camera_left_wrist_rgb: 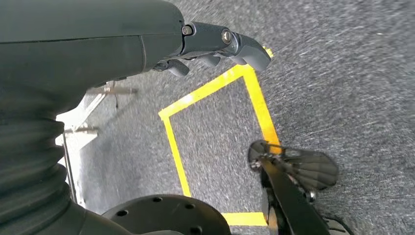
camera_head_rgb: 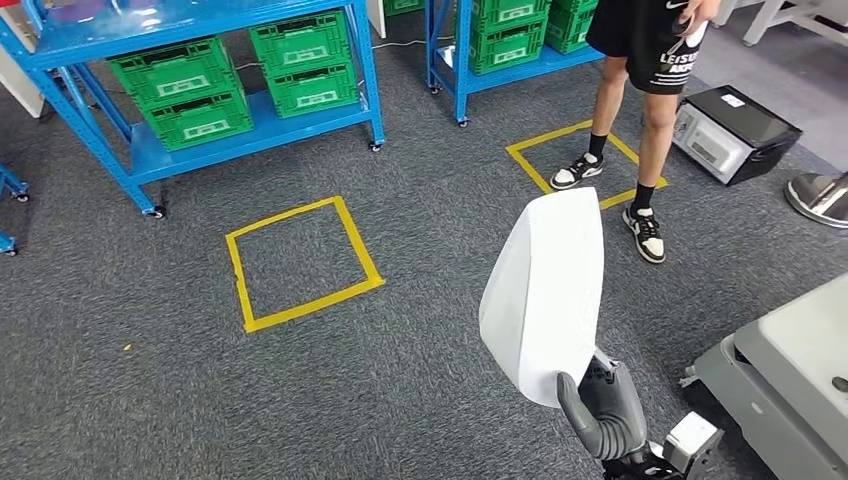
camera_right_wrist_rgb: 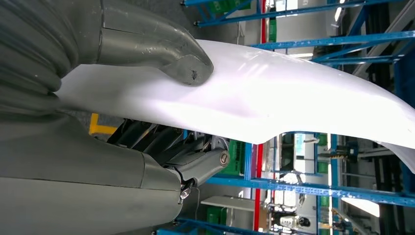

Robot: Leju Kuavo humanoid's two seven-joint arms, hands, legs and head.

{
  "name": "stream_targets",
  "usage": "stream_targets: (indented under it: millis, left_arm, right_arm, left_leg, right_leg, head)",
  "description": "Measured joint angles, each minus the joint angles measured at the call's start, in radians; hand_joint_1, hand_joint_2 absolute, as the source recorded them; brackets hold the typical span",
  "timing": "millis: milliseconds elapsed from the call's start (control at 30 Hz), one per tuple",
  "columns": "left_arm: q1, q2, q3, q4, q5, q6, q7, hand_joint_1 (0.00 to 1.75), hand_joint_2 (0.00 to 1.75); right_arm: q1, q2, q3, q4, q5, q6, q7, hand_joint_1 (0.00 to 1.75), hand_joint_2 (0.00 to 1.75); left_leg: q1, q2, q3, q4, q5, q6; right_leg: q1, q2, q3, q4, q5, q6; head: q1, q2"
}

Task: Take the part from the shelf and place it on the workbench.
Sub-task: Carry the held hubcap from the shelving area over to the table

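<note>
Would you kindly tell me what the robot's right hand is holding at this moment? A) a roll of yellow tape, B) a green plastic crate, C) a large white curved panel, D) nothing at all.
C: in the head view the right hand grips the lower end of the large white curved panel, and in the right wrist view its grey thumb presses on the panel's glossy surface.

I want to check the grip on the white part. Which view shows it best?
The right wrist view: the right hand pinches the white part close up, thumb on one face, fingers on the other. The head view shows the part's whole shape with the thumb on its lower end.
</note>
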Motion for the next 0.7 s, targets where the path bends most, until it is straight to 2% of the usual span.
stream_targets:
  millis: [67,100,133,200,233,267,333,367,400,433,467,533,567,600,633,700]
  left_arm:
    - [0.000,0.000,0.000,0.000,-0.006,0.001,0.005,0.00,1.75]
    - [-0.001,0.000,0.000,0.000,-0.007,0.002,0.006,0.00,1.75]
    - [-0.001,0.000,0.000,0.000,-0.008,0.002,0.007,0.00,1.75]
    - [-0.002,-0.001,0.000,0.000,-0.009,0.003,0.001,0.00,1.75]
    - [-0.002,-0.001,0.000,0.000,-0.009,0.002,-0.003,0.00,1.75]
    - [-0.002,-0.001,0.000,-0.001,-0.009,0.002,-0.007,0.00,1.75]
    - [0.001,-0.001,0.000,-0.001,-0.009,0.000,-0.010,0.00,1.75]
    - [0.003,-0.001,0.000,-0.001,-0.009,0.000,-0.011,0.00,1.75]
    - [0.005,-0.001,0.000,-0.001,-0.009,-0.001,-0.011,0.00,1.75]
    - [0.006,-0.001,0.000,-0.001,-0.009,-0.002,-0.011,0.00,1.75]
    - [0.007,-0.001,0.000,-0.001,-0.010,-0.002,-0.011,0.00,1.75]
    - [0.005,-0.001,0.000,-0.001,-0.017,-0.004,-0.010,0.00,1.75]
    - [0.005,-0.001,-0.001,-0.001,-0.022,-0.005,-0.010,0.00,1.75]
    - [0.004,-0.001,-0.001,-0.001,-0.027,-0.006,-0.010,0.00,1.75]
    - [0.004,-0.001,-0.002,-0.001,-0.029,-0.008,-0.010,0.00,1.75]
    - [0.003,-0.002,-0.002,-0.001,-0.030,-0.015,-0.012,0.00,1.75]
  right_arm:
    - [-0.012,-0.001,0.004,0.013,-0.016,0.009,0.002,1.75,1.75]
    - [-0.020,-0.001,0.005,0.021,-0.028,0.015,0.005,1.75,1.75]
    - [-0.028,-0.002,0.006,0.032,-0.040,0.021,0.008,1.75,1.75]
    - [-0.039,-0.006,0.009,0.053,-0.055,0.033,0.013,1.75,1.75]
    - [-0.042,-0.009,0.011,0.063,-0.060,0.040,0.013,1.75,1.75]
    - [-0.047,-0.011,0.013,0.071,-0.063,0.044,0.013,1.75,1.75]
    - [-0.060,-0.014,0.018,0.085,-0.066,0.049,0.013,1.75,1.75]
    - [-0.064,-0.014,0.020,0.092,-0.067,0.049,0.013,1.75,1.75]
    - [-0.066,-0.015,0.021,0.099,-0.068,0.049,0.013,1.75,1.75]
    - [-0.066,-0.016,0.021,0.105,-0.069,0.051,0.013,1.75,1.75]
    - [-0.066,-0.018,0.021,0.109,-0.070,0.054,0.011,1.75,1.75]
    - [-0.068,-0.022,0.023,0.116,-0.081,0.072,0.003,1.75,1.75]
    - [-0.070,-0.024,0.025,0.118,-0.090,0.085,-0.003,1.75,1.75]
    - [-0.072,-0.027,0.027,0.123,-0.098,0.098,-0.010,1.75,1.75]
    - [-0.076,-0.030,0.030,0.129,-0.104,0.107,-0.016,1.75,1.75]
    - [-0.083,-0.039,0.035,0.146,-0.104,0.117,-0.027,1.75,1.75]
  left_leg:
    - [0.006,-0.043,0.060,-0.129,0.046,0.001]
    - [0.006,-0.056,0.073,-0.161,0.052,0.004]
    - [0.005,-0.062,0.076,-0.171,0.049,0.009]
    - [0.003,-0.039,0.077,-0.172,0.056,0.026]
    - [0.004,-0.028,0.077,-0.175,0.061,0.035]
    - [0.004,-0.017,0.077,-0.177,0.066,0.043]
    - [0.001,0.008,0.072,-0.179,0.071,0.052]
    - [-0.002,0.021,0.069,-0.178,0.071,0.053]
    - [-0.004,0.034,0.067,-0.177,0.071,0.053]
    - [-0.006,0.047,0.065,-0.176,0.071,0.054]
    - [-0.007,0.058,0.064,-0.175,0.070,0.054]
    - [-0.009,0.077,0.065,-0.172,0.068,0.052]
    - [-0.011,0.085,0.066,-0.171,0.066,0.049]
    - [-0.012,0.091,0.066,-0.170,0.065,0.044]
    - [-0.013,0.097,0.067,-0.171,0.064,0.039]
    - [-0.013,0.108,0.071,-0.175,0.064,0.027]
  right_leg:
    - [0.000,0.023,-0.005,0.007,0.002,0.011]
    - [0.000,0.033,-0.009,0.008,0.004,0.018]
    - [0.000,0.043,-0.013,0.007,0.007,0.026]
    - [-0.003,0.054,-0.019,0.003,0.014,0.041]
    - [-0.003,0.040,-0.025,0.012,0.009,0.046]
    - [-0.001,0.015,-0.040,0.038,-0.008,0.050]
    - [0.002,-0.043,-0.095,0.156,-0.074,0.054]
    - [0.002,-0.056,-0.127,0.227,-0.107,0.055]
    - [0.002,-0.061,-0.150,0.280,-0.127,0.056]
    - [0.002,-0.062,-0.153,0.296,-0.126,0.055]
    - [0.002,-0.065,-0.136,0.271,-0.108,0.053]
    - [0.006,-0.086,-0.054,0.129,-0.054,0.042]
    - [0.010,-0.101,-0.019,0.064,-0.034,0.036]
    - [0.014,-0.111,0.003,0.022,-0.024,0.031]
    - [0.017,-0.116,0.009,0.006,-0.023,0.026]
    - [0.018,-0.101,0.008,0.004,-0.017,0.018]
  head:
    - [0.000,0.000]
    - [0.000,0.000]
    - [0.000,0.000]
    - [0.000,0.000]
    - [0.002,0.000]
    - [0.004,0.000]
    - [0.010,0.000]
    - [0.011,0.000]
    - [0.011,0.000]
    - [0.011,0.000]
    - [0.011,0.000]
    - [0.011,0.000]
    - [0.010,0.000]
    - [0.010,0.000]
    - [0.010,0.000]
    - [0.010,0.000]
